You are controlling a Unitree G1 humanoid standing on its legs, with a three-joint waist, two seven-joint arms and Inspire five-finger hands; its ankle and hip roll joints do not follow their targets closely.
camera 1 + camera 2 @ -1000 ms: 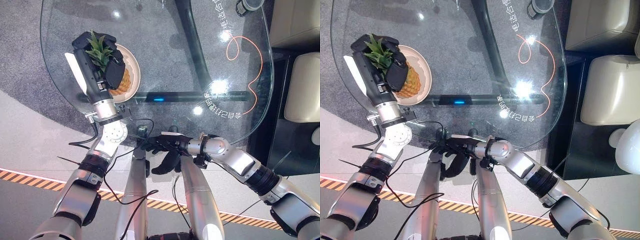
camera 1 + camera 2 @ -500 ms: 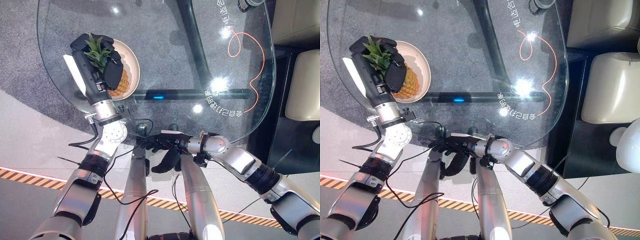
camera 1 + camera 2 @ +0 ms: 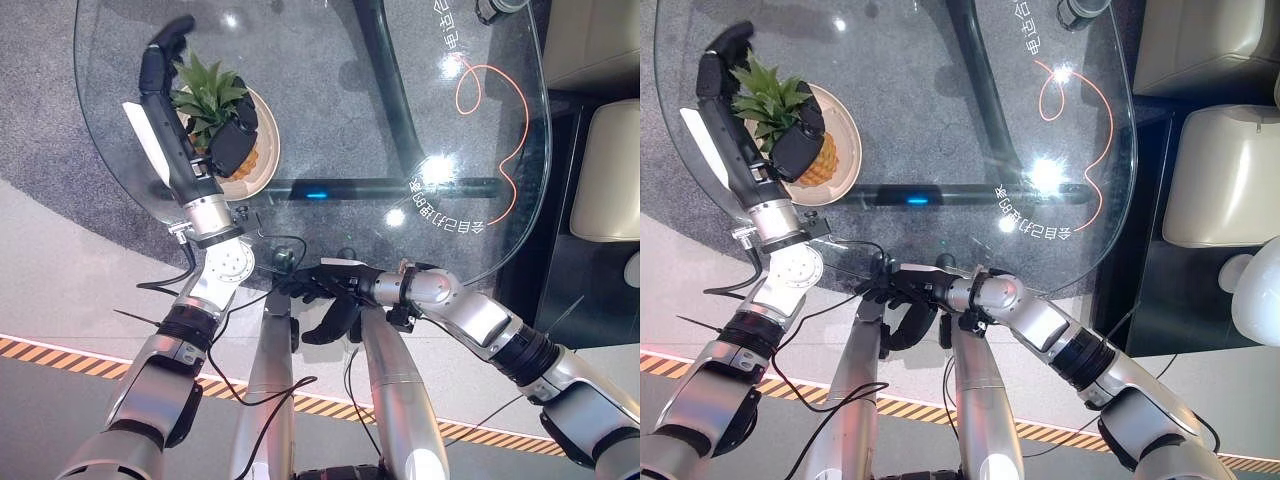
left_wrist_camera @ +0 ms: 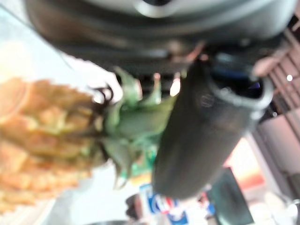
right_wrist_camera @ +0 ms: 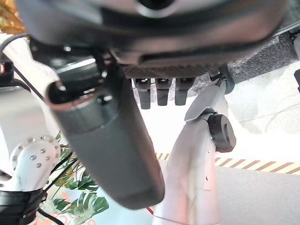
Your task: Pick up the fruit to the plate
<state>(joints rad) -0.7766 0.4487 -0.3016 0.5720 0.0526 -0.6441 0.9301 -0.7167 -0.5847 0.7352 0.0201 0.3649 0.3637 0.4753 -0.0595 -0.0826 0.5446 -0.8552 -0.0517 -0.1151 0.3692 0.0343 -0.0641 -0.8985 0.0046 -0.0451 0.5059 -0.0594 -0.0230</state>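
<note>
Glass-topped bench (image 3: 330,110), rounded outline, see-through down to a dark frame and grey carpet. Directly on it: cream plate (image 3: 262,150) under the left hand's fingers (image 3: 165,55), near the bench's left edge. Dark round object (image 3: 497,10) at the far edge, well apart from the fingers; can't identify it. Orange line (image 3: 500,130) on the glass toward the right.

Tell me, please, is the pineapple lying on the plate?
Yes: in the left eye view the pineapple lies on the plate, with the left hand open beside it.
</note>
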